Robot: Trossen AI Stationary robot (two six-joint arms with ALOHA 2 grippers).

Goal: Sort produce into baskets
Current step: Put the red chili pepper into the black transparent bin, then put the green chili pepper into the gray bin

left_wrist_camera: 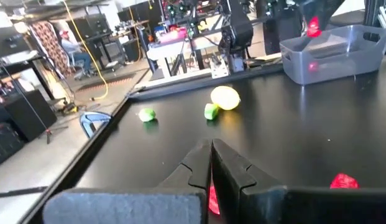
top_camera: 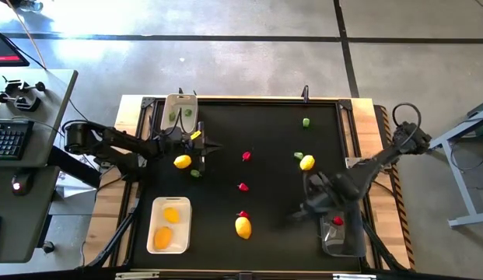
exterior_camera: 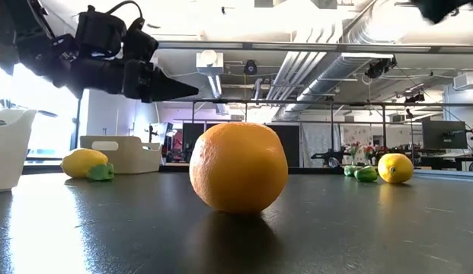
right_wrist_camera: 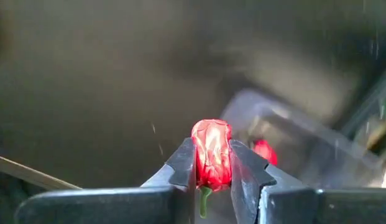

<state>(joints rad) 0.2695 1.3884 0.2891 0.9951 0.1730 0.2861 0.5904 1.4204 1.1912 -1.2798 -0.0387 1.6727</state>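
Black counter, seen from above; you are reading it left to right. At the near left, the white tray is holding two yellow-orange ovals. At the far left, the beige-white tub is holding green pieces. You are seeing the left claw hanging above the counter between them with its jaws pressed fully together and nothing between them; a lemon and a green piece are lying just beside it. Mid-counter, three red pieces are lying apart in a rough line, the nearest one touching an orange. Farther right, a green piece is sitting alone near the far edge, and a second green piece is lying just beside a second lemon. At the near right, you are seeing the right claw pinching a red piece between its two fingers, close to the transparent bin, which is already holding one red piece.
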